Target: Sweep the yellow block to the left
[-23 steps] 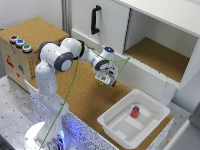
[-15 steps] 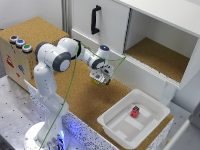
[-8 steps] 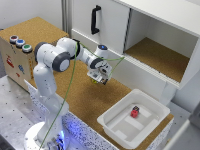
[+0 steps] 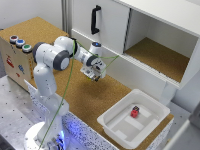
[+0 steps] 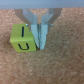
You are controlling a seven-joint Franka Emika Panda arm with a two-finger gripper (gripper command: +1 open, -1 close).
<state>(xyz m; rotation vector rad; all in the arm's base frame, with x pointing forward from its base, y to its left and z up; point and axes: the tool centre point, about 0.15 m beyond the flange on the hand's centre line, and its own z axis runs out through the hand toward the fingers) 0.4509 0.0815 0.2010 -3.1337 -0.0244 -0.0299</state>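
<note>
The yellow block is a small yellow-green cube with dark letters on its faces, resting on the cork-brown tabletop. In the wrist view my gripper stands right beside it. The fingers are pressed together with nothing between them, and their tips touch the block's side. In the exterior view the gripper hangs low over the cork surface in front of the white cabinet, and the hand hides the block there.
A white tray at the exterior view's lower right holds a small dark-red block. A white cabinet with a black handle and an open compartment stands behind. A box with coloured buttons sits at the exterior view's left.
The arm has drawn the gripper toward the exterior view's left and slightly back along the cabinet front. The tray and red block have not moved.
</note>
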